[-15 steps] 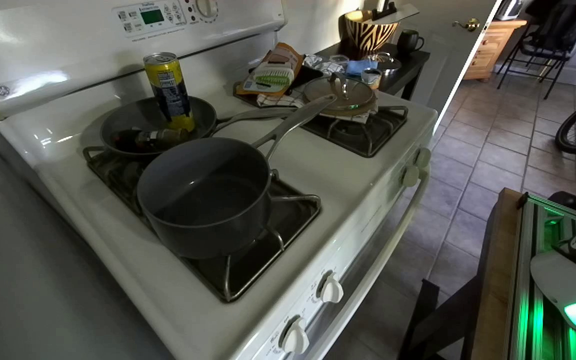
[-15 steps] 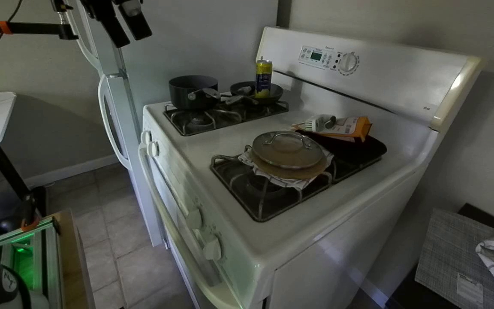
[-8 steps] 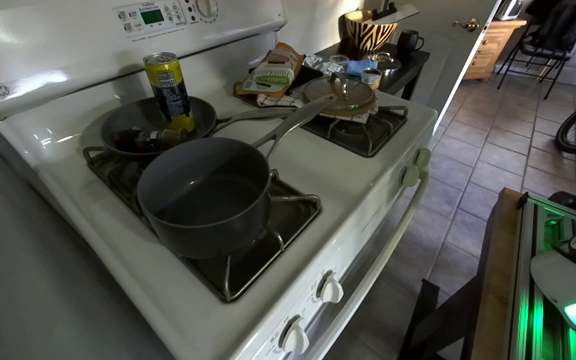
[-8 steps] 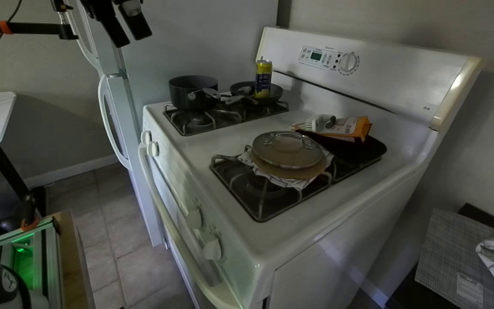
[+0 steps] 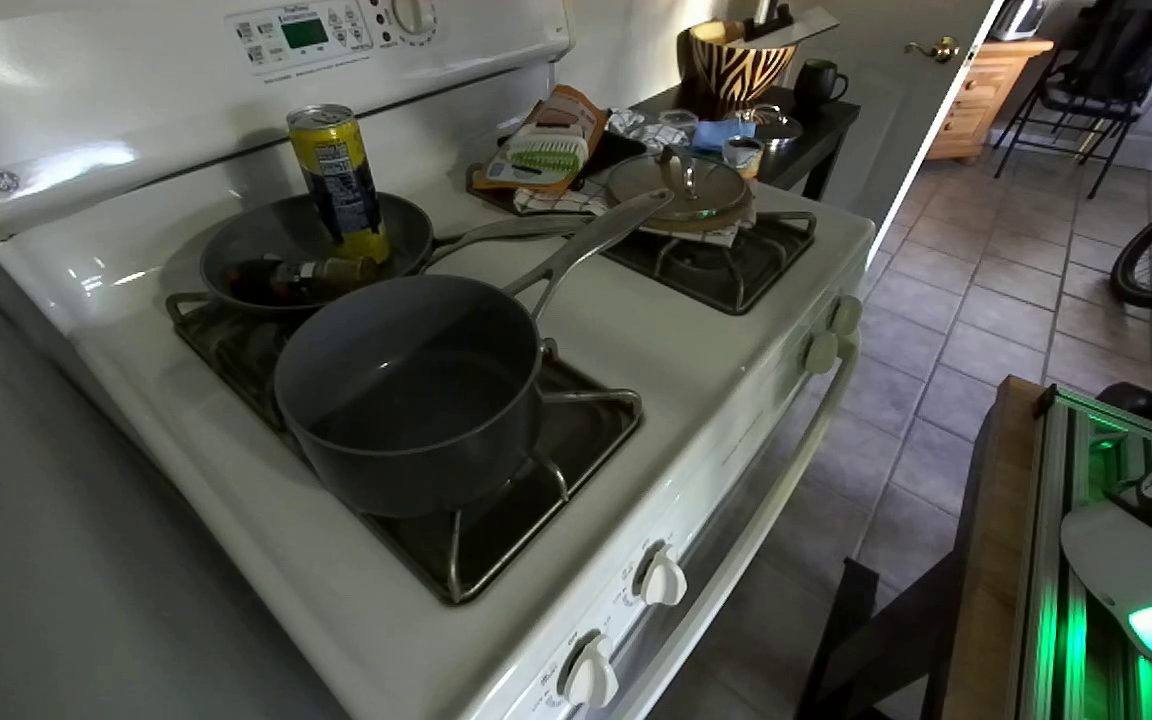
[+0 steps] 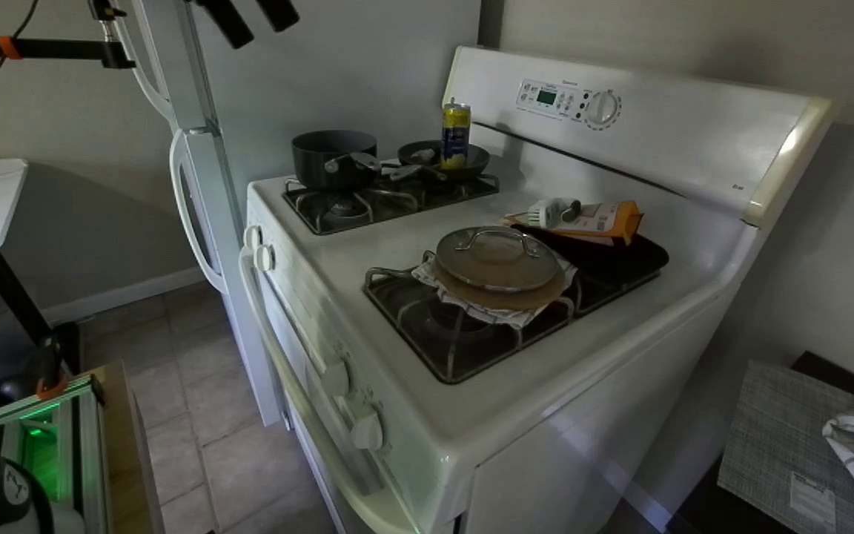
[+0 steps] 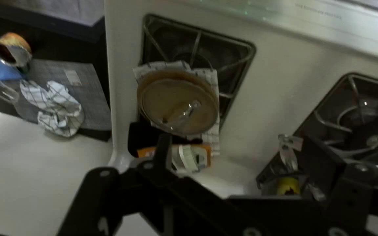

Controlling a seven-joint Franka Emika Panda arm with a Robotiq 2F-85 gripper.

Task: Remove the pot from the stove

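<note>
As I'm facing its front, the white stove (image 6: 397, 241) is carrying a dark grate (image 5: 553, 475) along its left edge, where the big grey pot (image 5: 411, 400) is sitting near the front corner and a frying pan (image 5: 261, 235) near the back one. Along the right edge, a second grate (image 6: 454, 345) is bearing a checked cloth (image 6: 508, 317) toward the front corner and a flat black tray (image 6: 620, 261) toward the back.

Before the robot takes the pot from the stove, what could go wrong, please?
The pot handle runs close to the pan handle, so the open hand might snag both. The can stands in the frying pan, behind the pot; a bump could tip it. If the pot swings low, it may hit the glass lid across the stove.
</note>
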